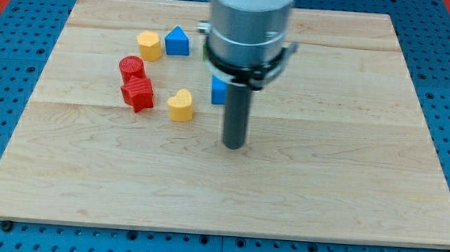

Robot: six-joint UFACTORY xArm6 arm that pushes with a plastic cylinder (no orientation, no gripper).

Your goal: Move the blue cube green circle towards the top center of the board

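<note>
The blue cube [218, 90] sits just above the board's middle, mostly hidden behind my rod. A sliver of green [204, 51] shows at the arm's left edge; this is likely the green circle, the rest of it hidden behind the arm. My tip [233, 146] rests on the board just below and to the right of the blue cube, close to it. I cannot tell whether the rod touches the cube.
A yellow heart [180, 105] lies left of the blue cube. A red star [137, 94] and a red cylinder [132, 69] sit further left. A yellow hexagon [149, 46] and a blue triangle [177, 41] lie near the top. The wooden board [325, 173] sits on blue pegboard.
</note>
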